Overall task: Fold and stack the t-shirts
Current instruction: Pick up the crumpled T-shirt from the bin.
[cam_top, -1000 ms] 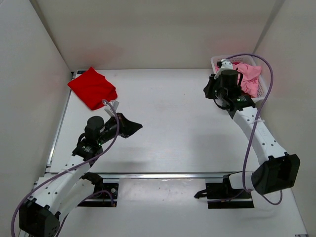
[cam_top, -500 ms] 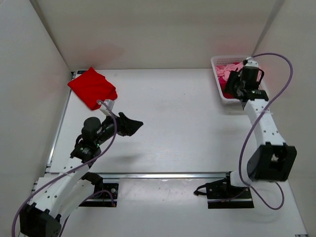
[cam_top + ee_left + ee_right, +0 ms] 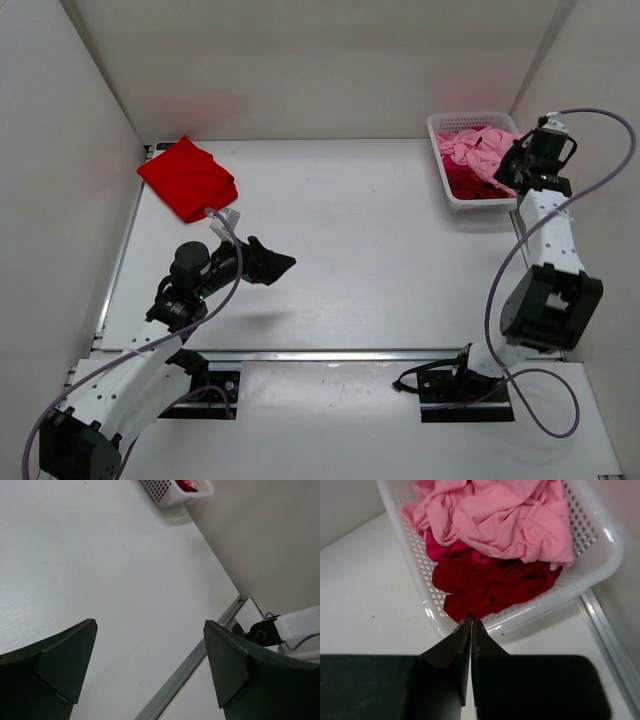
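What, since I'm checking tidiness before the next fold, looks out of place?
The bright red shirt lies askew to the table edges, far left. The pink shirt, magenta shirt and dark red shirt sit crumpled in the white basket; nothing spilled.

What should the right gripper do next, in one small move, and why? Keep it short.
Probably open the right gripper and move it down toward the shirts in the basket. It is shut, with its tips in the air, clear of the dark red shirt, which lies against the basket at its near rim. No cloth is caught.
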### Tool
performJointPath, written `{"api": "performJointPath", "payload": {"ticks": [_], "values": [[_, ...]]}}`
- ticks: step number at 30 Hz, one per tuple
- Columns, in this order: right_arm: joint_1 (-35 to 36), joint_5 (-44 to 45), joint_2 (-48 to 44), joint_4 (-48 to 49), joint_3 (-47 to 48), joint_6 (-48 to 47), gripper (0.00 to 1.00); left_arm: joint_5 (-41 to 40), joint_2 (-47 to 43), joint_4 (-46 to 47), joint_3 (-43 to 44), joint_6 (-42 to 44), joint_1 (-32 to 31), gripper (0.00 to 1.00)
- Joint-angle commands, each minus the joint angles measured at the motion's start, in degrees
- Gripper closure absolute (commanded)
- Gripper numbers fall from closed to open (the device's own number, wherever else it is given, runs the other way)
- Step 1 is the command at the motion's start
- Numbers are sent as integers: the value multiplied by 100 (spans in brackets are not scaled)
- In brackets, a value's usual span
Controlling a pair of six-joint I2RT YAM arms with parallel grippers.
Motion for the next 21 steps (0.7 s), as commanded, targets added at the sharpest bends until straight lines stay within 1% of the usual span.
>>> {"api": "performJointPath", "payload": {"ticks": [1,2,3,5,6,8,11,13,14,15,16,17,18,19,21], "values": [[151,53,658,175,486,123,97,78,191,-9,-63,146,52,1],[186,98,999,209,669,80,90,60,357,-26,-46,189,43,1],[160,55,1298,236,880,70,86,51,429,-17,-2,225,8,1],[28,-296,1764,202,1231,158,74,16,657,27,59,330,-79,1],[-59,-419,2089,140,1529,210,70,16,762,88,51,322,-71,2],[-130,-534,2520,-9,1978,220,65,95,877,255,-45,313,-27,2],[-43,-123,3162,-272,2759,-52,58,122,1131,422,-11,304,-97,2],[54,-34,3672,-518,3584,-210,58,165,1273,492,24,322,-97,1],[63,97,3813,-615,3789,-272,58,157,1317,501,16,313,-115,1],[80,90,4111,-764,4270,-351,57,166,1413,519,51,339,-124,1],[107,81,4453,-992,4805,-439,58,157,1431,571,60,313,-150,1],[124,124,4656,-1282,5150,-439,58,183,1484,546,69,322,-133,1],[116,81,4737,-1215,5232,-509,58,166,1519,572,60,339,-141,1],[133,81,4720,-1040,5067,-518,58,200,1511,615,42,304,-141,1],[116,28,4930,-1116,5344,-545,58,218,1589,642,16,322,-107,1]]}}
